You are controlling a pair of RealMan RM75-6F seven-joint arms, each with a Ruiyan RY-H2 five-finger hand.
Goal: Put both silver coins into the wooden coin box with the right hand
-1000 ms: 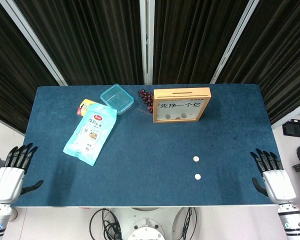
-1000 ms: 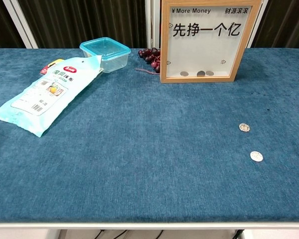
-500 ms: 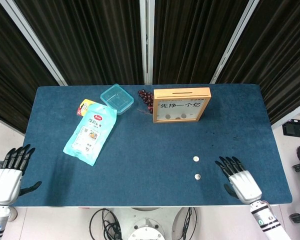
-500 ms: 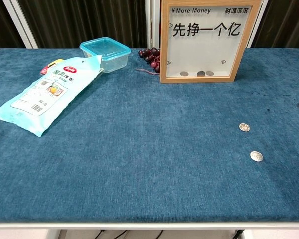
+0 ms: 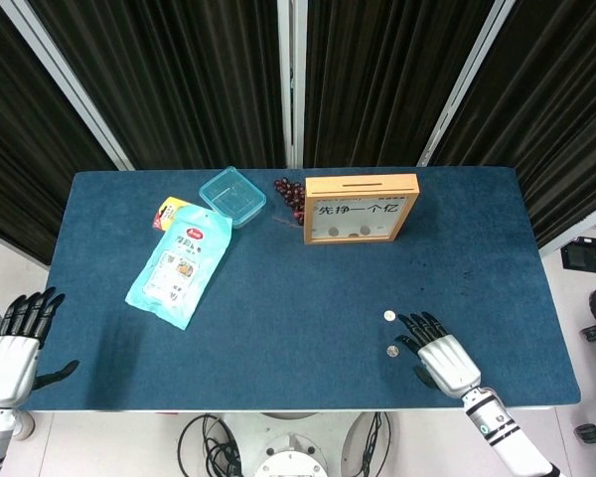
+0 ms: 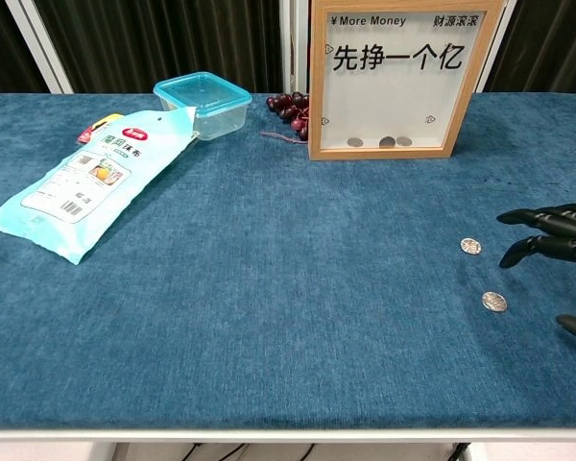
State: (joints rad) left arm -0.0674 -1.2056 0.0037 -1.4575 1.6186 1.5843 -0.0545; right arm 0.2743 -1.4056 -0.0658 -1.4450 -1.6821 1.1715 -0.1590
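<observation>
We see a blue, felt-like tabletop (image 5: 278, 298) with a rectangular wooden coin box (image 5: 361, 208) standing upright near its far edge, glass-fronted, a few coins lying at its bottom. Toward the far left corner lie a glossy light-blue pouch (image 5: 180, 263) and a square clear plastic container (image 5: 232, 196) with a teal lid. Our right hand (image 5: 435, 352) hovers near the front right, empty with dark fingers spread; our left hand (image 5: 15, 336) sits off the left edge, also spread. Two small round silver coins (image 6: 470, 247) (image 6: 494, 302) lie flat just beside the right fingertips.
</observation>
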